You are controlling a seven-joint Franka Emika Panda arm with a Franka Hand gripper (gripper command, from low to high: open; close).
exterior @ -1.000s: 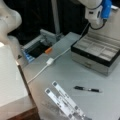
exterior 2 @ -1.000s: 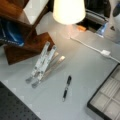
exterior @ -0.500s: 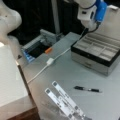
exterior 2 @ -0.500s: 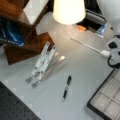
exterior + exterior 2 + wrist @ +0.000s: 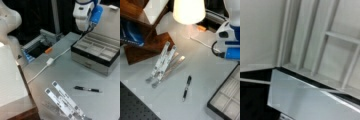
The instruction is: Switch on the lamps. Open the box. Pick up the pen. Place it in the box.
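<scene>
The box (image 5: 96,53) stands open on the right of the surface (image 5: 62,72), its lid raised behind it and its beige compartments showing; in a front view only its near corner (image 5: 226,101) enters the picture, cut off at the right edge. The arm's white and blue wrist hangs above the box's far left corner, and the gripper (image 5: 86,32) below it is mostly hidden by that housing, so I cannot tell whether the jaws are apart or together. The wrist view shows only the box lining (image 5: 322,42), its dividers and a grey strip of the surface; no jaws appear there.

The pen (image 5: 87,89) lies flat on the surface, near the front of the box and well apart from the gripper; it also shows in a front view (image 5: 187,87). Just left of it lie two long white strips (image 5: 63,101), side by side. A lamp shade (image 5: 188,11) glows brightly, its top cut off. A white cable (image 5: 47,63) runs across the surface toward the box.
</scene>
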